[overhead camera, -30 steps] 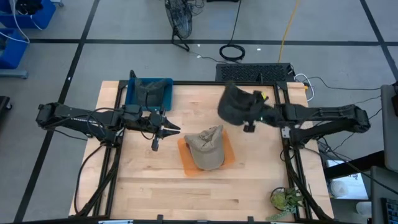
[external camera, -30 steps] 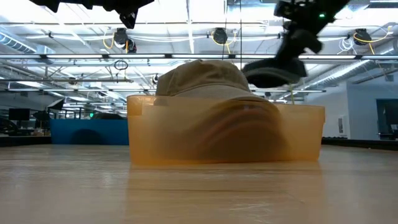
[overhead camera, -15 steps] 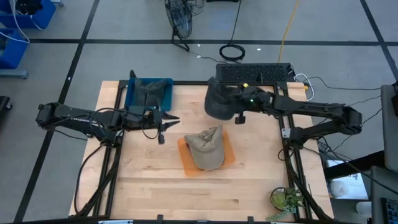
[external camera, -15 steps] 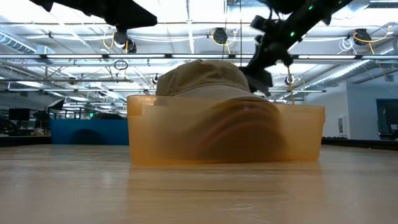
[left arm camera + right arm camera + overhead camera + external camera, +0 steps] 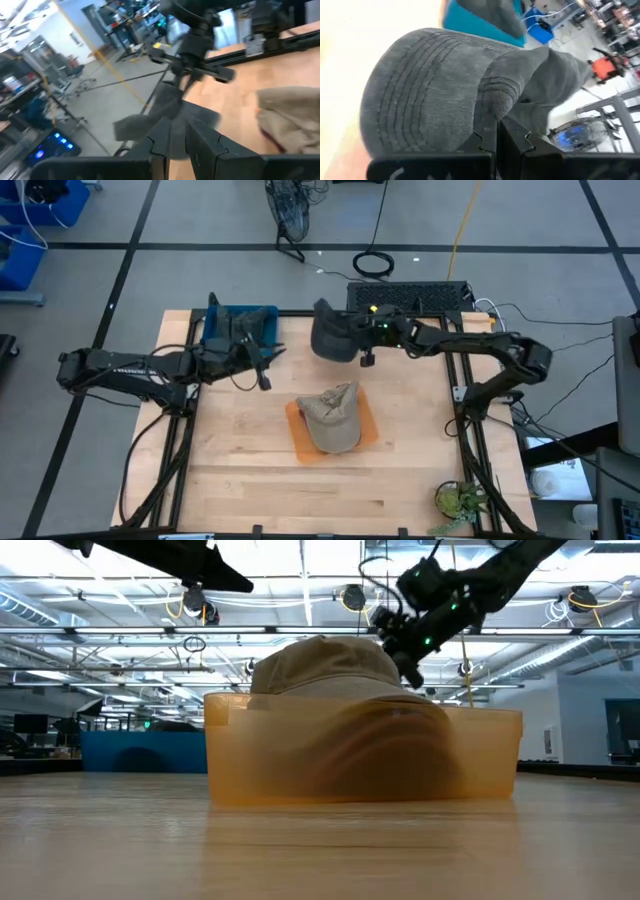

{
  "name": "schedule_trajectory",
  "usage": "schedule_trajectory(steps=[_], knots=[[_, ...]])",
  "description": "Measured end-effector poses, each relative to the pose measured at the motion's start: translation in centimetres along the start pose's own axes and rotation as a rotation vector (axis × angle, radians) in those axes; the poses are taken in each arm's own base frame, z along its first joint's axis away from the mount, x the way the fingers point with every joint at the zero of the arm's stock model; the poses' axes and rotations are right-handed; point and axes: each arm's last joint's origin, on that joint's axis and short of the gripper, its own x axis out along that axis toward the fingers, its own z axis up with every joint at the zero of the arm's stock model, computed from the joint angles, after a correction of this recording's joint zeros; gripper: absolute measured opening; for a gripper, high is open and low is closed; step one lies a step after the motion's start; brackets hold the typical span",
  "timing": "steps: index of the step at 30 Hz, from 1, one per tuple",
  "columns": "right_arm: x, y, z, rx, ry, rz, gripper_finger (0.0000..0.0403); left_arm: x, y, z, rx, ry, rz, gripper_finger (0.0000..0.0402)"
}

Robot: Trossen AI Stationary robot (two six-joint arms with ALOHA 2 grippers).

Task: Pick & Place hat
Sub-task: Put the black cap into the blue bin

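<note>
A dark grey cap hangs in the air over the table's far side, held by my right gripper; its ribbed brim fills the right wrist view. In the low view my right gripper shows above and behind the tan cap, and the grey cap is mostly hidden there. A tan cap lies crown up in an orange tray at mid-table. My left gripper is slightly open and empty, hovering beside the blue bin. The left wrist view shows the grey cap beyond my left gripper. My right gripper pinches the grey cap between its two fingers where brim and crown meet. The fingers slant down from the table's right side. The cap is lifted clear of the table, and its brim reaches out toward the blue bin.
The blue bin at the far left holds a dark bundle. A small potted plant stands at the near right corner. A black keyboard-like box lies just beyond the far edge. Bare wood lies near the front edge.
My right gripper has carried the grey cap toward the table's left and far edge, from right of the tray to a spot near the blue bin, still shut on it. My left gripper has drawn back a little toward the far edge.
</note>
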Motion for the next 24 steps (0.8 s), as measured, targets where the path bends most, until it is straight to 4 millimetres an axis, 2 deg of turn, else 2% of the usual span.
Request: schedule_trajectory(steps=[5,11,15,19,24], knots=[[2.7,1.0,-1.0,-0.005,-0.004,0.01,0.0,0.4,1.3,-0.8,-0.019,0.056,0.032,0.0063],[5.0,2.3,-1.2,-0.016,-0.054,-0.002,0.0,2.0,2.7,-3.5,-0.072,0.168,-0.119,0.0063],[6.2,3.0,-1.3,-0.002,-0.054,0.013,0.0001,3.3,3.5,-4.8,-0.097,0.198,-0.147,0.0062],[6.4,3.6,-0.9,0.009,-0.062,0.028,0.0001,4.9,3.5,-5.7,-0.104,0.238,-0.202,0.0062],[5.4,4.3,0.8,-0.007,-0.103,0.049,0.0002,7.4,2.5,-6.7,-0.01,0.379,-0.211,0.0063]])
